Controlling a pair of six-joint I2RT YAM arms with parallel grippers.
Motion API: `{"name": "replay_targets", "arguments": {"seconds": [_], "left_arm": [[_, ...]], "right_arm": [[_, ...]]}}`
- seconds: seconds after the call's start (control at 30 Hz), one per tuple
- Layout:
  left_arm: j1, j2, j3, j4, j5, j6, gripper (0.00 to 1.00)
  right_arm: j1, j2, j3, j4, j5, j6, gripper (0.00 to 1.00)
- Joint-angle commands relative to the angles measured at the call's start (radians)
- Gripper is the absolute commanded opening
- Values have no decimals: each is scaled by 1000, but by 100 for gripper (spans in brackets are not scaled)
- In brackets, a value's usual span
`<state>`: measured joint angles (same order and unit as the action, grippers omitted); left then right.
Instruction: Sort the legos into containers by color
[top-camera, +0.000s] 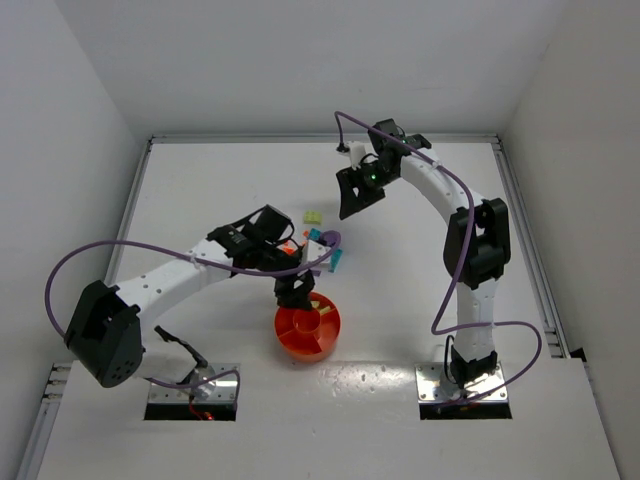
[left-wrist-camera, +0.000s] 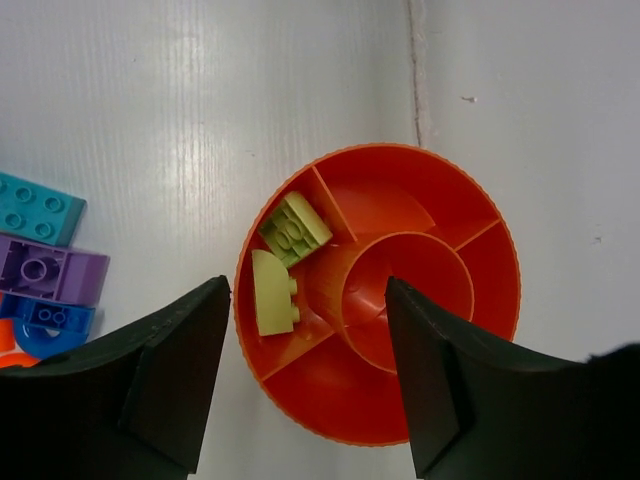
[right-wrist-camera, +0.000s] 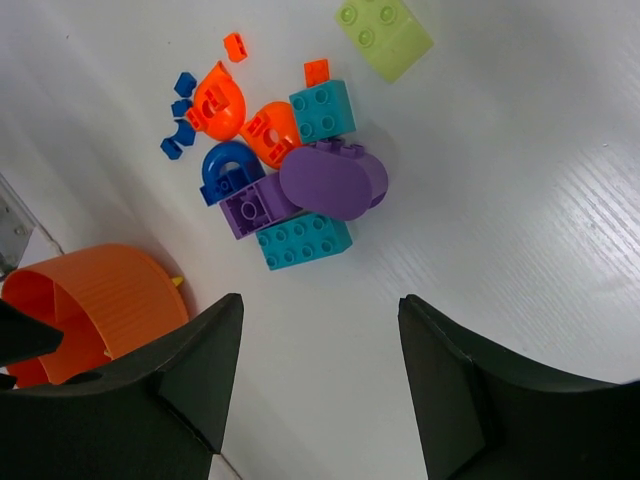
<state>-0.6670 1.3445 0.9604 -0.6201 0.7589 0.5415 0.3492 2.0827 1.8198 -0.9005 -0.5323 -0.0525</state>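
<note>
Left pincer: released, jaws spread, nothing between them. I have it hanging right over the tray.
Right pincer: also released and empty, hovering above the tabletop near the loose bricks, well apart from the left arm.
Tray contents: two yellow-green bricks lie side by side in one wedge. The centre cup and the other wedges I can see look bare.
Loose legos: a tight cluster lies beside the tray. It holds a purple rounded piece, teal bricks, a blue arch, orange-red curved pieces and tiny blue bits. A lone yellow-green brick sits apart from it.
Handling, my guess: light, stiff, smooth plastic. It won't crush but may squirt out of a skewed pinch.
Where to grip: I would take hold across two flat parallel sides, not on studs or curved faces.
Pick order, my guess: pieces in the cluster touch, so neighbours may get dragged. The lone yellow-green brick is the cleanest pick, and the tiny blue bits look hardest.
Left wrist view only: the inside of the wedges up close. Of the cluster it catches just one edge.
Right wrist view only: the cluster piece by piece. Of the tray it shows only the outer wall and part of the inside.
Top view only: both arms at once. The bricks are too small to sort out there.
</note>
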Motion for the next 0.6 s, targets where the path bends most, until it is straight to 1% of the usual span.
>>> {"name": "replay_targets", "arguments": {"seconds": [0.0, 0.07, 0.1, 0.13, 0.2, 0.23, 0.27, 0.3, 0.33, 0.37, 0.4, 0.47, 0.5, 0.57], "left_arm": [[47, -28, 55, -3, 56, 12, 70], [104, -53, 95, 11, 83, -44, 70], [127, -67, 106, 49, 83, -72, 70], [174, -82, 115, 74, 83, -136, 70], [228, -132, 127, 135, 51, -208, 71], [254, -148, 127, 202, 30, -291, 72], [306, -159, 136, 226, -4, -320, 76], [329, -171, 136, 255, -32, -356, 81], [349, -171, 149, 255, -59, -415, 90], [384, -171, 158, 264, -100, -434, 100], [401, -171, 176, 264, -119, -448, 100], [450, -150, 190, 237, -153, -477, 100], [469, -150, 190, 237, -162, -489, 100], [522, -122, 190, 227, -146, -508, 100]], "right_arm": [[5, -32, 27, -2, -44, -33, 64], [5, -10, 42, -2, -44, -43, 64], [5, -1, 68, -2, -44, -43, 64], [5, 22, 84, -2, -44, -52, 64], [16, 49, 137, -2, -44, -64, 64], [16, 50, 138, 43, -44, -64, 66], [16, 50, 138, 81, -44, -53, 67], [25, 59, 127, 116, -44, -43, 70], [25, 59, 127, 158, -44, -43, 72], [48, 80, 157, 158, -31, -67, 74], [48, 124, 180, 149, -31, -81, 81], [80, 169, 248, 106, -31, -134, 89], [89, 183, 248, 106, -17, -148, 94], [105, 183, 214, 168, 5, -194, 94]]}}
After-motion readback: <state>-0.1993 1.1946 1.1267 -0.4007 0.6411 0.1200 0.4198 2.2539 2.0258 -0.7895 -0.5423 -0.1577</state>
